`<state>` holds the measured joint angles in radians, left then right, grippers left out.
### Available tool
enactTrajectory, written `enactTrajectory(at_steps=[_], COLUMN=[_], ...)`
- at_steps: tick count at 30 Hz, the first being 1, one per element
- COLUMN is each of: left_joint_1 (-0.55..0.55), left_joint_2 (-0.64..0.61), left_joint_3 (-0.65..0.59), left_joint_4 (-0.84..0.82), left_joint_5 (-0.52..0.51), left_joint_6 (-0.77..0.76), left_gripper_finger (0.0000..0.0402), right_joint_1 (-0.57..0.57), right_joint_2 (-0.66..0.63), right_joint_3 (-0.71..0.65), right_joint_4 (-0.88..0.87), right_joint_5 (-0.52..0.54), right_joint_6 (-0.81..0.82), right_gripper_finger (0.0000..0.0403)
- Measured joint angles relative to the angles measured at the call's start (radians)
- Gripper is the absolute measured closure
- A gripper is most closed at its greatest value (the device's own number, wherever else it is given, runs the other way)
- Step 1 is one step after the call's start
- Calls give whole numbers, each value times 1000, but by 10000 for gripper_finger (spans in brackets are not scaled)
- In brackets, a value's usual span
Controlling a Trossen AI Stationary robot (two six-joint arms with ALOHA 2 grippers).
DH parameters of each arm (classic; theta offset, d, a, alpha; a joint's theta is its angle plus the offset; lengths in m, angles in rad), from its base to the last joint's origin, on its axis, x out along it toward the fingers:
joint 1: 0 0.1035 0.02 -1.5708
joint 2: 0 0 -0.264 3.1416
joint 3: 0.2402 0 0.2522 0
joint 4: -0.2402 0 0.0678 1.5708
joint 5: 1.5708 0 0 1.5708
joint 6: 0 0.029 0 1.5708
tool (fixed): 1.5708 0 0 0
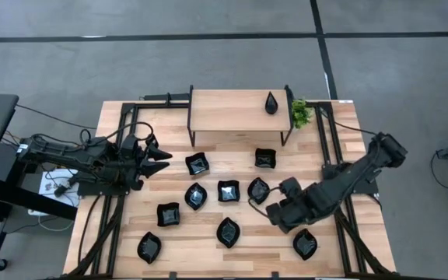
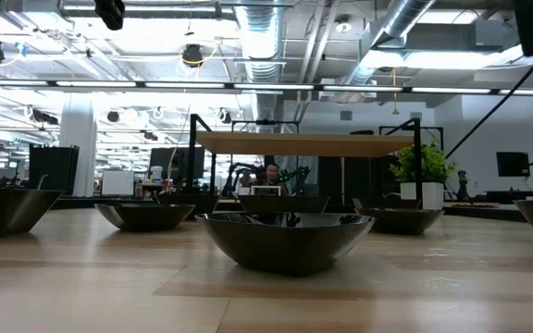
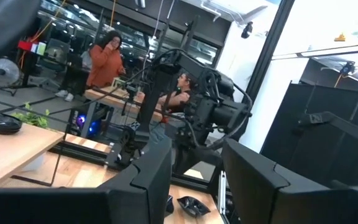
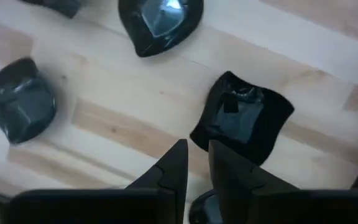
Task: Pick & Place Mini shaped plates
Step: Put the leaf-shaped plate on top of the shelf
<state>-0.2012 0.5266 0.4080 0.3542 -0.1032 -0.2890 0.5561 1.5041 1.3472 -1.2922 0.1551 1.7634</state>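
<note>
Glossy black mini plates (image 1: 228,190): ten spread over the light wood tabletop (image 1: 263,253), a mix of rounded squares and pointed leaf ovals. One narrow black teardrop plate (image 1: 271,102) sits on the raised wooden shelf w/ black frame (image 1: 232,109), near the small green plant (image 1: 300,113).

My right gripper (image 4: 196,149) is well above mid-table. The fingers are only narrowly parted w/ nothing between them, tips well above the edge of a rounded square plate (image 4: 244,118). A leaf plate (image 4: 160,22) lies beyond it.

My left gripper (image 1: 162,159) hangs at the table's left side, jaws part open, empty, approx level w/ the square plate (image 1: 197,163) nearby.

Step, my read: R arm is on approach for a pick, no contact yet. Which plate it's over I can't tell for sure from overhead.

Next calls for: widen the fingers, straddle the plate rim, close, lift clear. The glossy rim may slip, so go slow.
</note>
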Motion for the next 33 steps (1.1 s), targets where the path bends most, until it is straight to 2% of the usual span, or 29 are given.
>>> enactTrajectory(at_steps=[3, 6, 11, 14, 19, 26, 33], left_joint_1=[0, 0, 0, 0, 0, 0, 0], left_joint_2=[0, 0, 0, 0, 0, 0, 0], left_joint_3=[0, 0, 0, 0, 0, 0, 0], left_joint_4=[0, 0, 0, 1, 1, 1, 2], left_joint_5=[0, 0, 0, 0, 0, 0, -27], left_joint_6=[0, 0, 0, -5, -7, -7, -7], left_gripper_finger=[257, 257, 257, 257, 257, 257, 257], right_joint_1=[-54, -133, -291, -349, -367, -338, -353], right_joint_2=[26, 57, 95, 103, 86, 66, 65], right_joint_3=[0, 0, -1, -18, -120, -277, -291], right_joint_4=[27, 25, 21, 33, 144, 364, 350], right_joint_5=[0, 3, -63, -106, -148, -185, -128], right_joint_6=[22, -45, -328, -461, -520, -472, -487], right_gripper_finger=[342, 342, 342, 341, 340, 340, 307])
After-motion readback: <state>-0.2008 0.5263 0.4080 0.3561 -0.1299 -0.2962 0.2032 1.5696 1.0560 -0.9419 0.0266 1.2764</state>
